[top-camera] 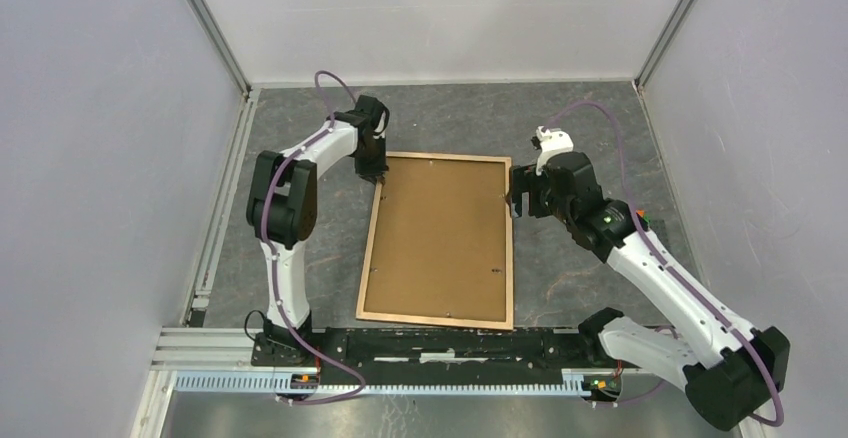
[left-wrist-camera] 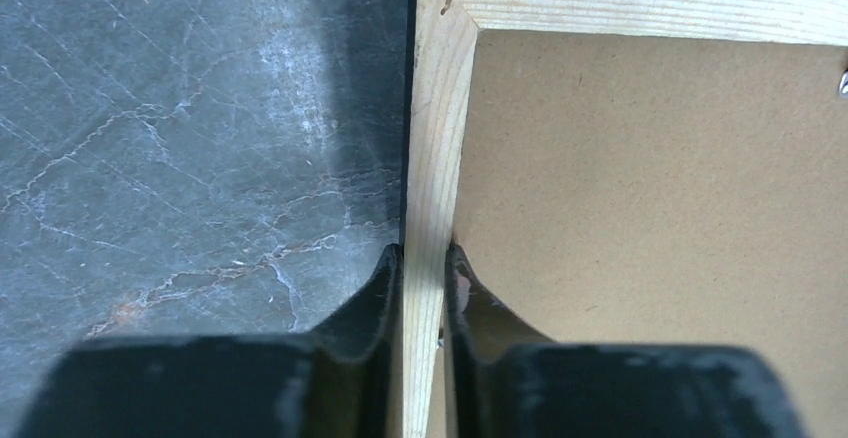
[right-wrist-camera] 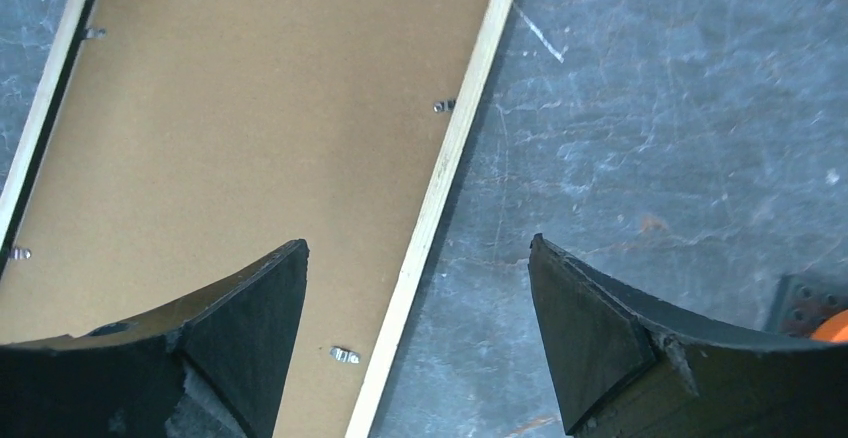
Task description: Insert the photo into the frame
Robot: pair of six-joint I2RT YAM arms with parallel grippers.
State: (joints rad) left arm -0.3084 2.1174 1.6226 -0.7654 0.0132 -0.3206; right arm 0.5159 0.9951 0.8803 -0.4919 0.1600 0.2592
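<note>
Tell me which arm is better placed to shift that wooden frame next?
Probably left: the left gripper clamps a rail of the frame; the right gripper hangs open above the opposite rail.

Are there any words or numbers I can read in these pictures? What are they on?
None: no word, number or sign can be read in any view.
The frame is bare light wood.
The backing board is plain brown, with only small metal clips.
The table shows only grey marbling.
</note>
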